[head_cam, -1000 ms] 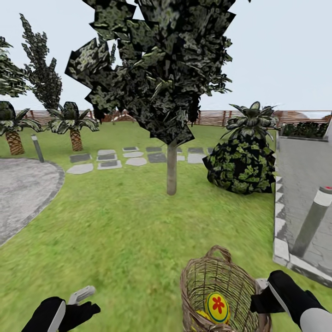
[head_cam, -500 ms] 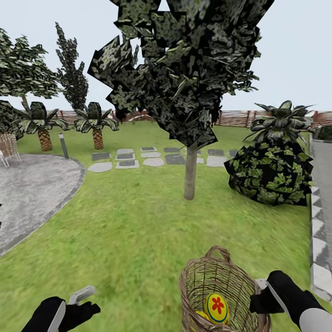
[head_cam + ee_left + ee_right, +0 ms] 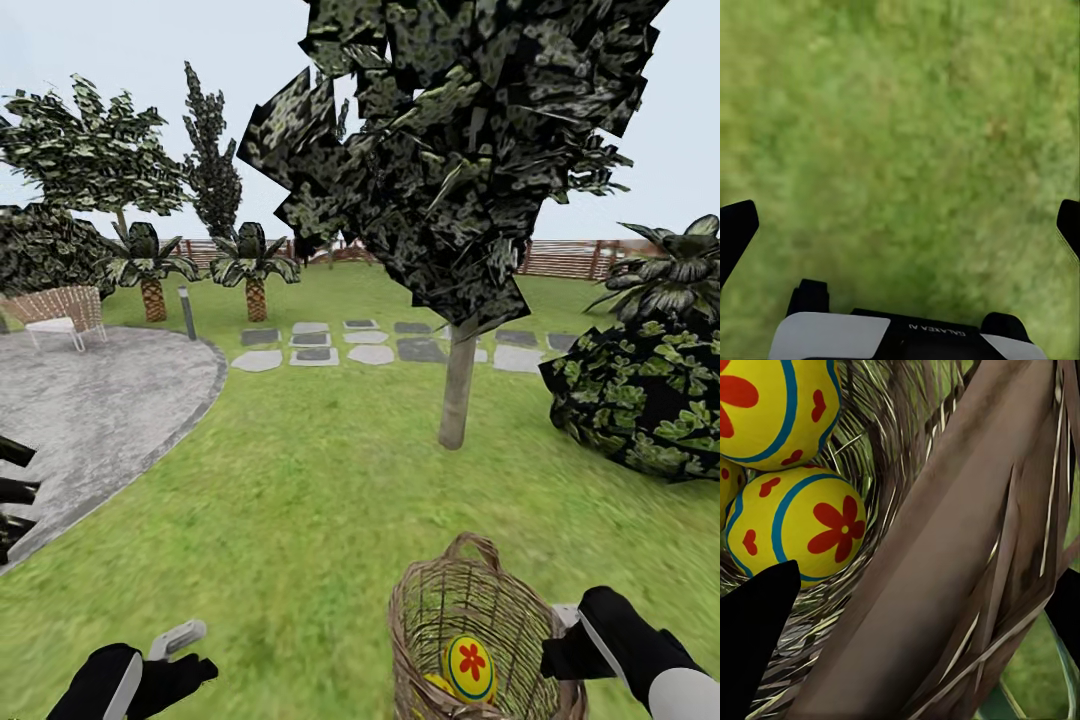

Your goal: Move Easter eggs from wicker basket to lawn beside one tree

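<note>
Eggs (image 3: 799, 529): three, inside one basket (image 3: 480, 625). Right gripper (image 3: 915, 607) clamped on basket rim. Left gripper (image 3: 900, 225) apart, over lawn (image 3: 290, 500).

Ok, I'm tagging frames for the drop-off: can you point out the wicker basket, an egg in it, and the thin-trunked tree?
wicker basket (image 3: 430, 610), head view, woven wall.
egg (image 3: 471, 667), head view, red flower mark.
tree (image 3: 456, 395), head view, bare trunk.

Black wrists, white-grey shells; left gripper (image 3: 904, 225) housing bears mirrored "GALAXEA" lettering.
</note>
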`<state>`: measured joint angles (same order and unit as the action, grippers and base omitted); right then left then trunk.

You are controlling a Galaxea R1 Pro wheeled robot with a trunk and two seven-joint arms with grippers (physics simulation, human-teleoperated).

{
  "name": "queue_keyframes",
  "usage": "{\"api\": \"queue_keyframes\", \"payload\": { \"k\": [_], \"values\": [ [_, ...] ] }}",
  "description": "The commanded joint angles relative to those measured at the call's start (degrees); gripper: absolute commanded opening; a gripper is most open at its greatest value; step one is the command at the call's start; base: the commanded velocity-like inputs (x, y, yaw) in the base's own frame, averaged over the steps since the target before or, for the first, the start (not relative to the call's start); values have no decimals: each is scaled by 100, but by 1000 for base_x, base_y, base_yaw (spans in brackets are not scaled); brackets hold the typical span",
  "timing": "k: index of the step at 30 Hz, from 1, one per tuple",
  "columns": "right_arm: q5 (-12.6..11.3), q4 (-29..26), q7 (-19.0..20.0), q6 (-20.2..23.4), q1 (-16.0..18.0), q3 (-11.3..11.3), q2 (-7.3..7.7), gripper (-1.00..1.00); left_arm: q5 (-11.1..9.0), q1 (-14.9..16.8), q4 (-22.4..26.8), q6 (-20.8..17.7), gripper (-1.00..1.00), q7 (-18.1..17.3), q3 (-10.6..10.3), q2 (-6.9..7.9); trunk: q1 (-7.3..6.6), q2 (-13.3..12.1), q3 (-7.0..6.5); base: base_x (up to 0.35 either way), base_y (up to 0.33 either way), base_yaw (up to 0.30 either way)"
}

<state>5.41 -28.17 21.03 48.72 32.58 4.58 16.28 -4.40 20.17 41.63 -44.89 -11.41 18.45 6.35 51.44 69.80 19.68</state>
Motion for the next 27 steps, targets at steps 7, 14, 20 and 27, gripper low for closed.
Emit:
{"api": "queue_keyframes", "payload": {
  "k": [7, 14, 20, 27],
  "values": [
    [2, -4, 50, 23, 3, 29, 7, -100, -35, 5, 3, -34, 100, 7, 12, -2, 4, 4, 7, 337, 0, 255],
    [4, -4, 50, 23, 3, 30, 6, -100, -35, 5, 3, -34, 100, 8, 13, -2, 4, 4, 7, 337, 0, 255],
    [2, -4, 50, 23, 3, 25, 6, -100, -35, 5, 3, -35, 100, 7, 13, -2, 4, 4, 7, 337, 0, 255],
    [3, -4, 50, 23, 3, 27, 7, -100, -44, 5, 3, -34, 100, 7, 18, 0, 4, 4, 7, 337, 0, 255]
  ]
}}
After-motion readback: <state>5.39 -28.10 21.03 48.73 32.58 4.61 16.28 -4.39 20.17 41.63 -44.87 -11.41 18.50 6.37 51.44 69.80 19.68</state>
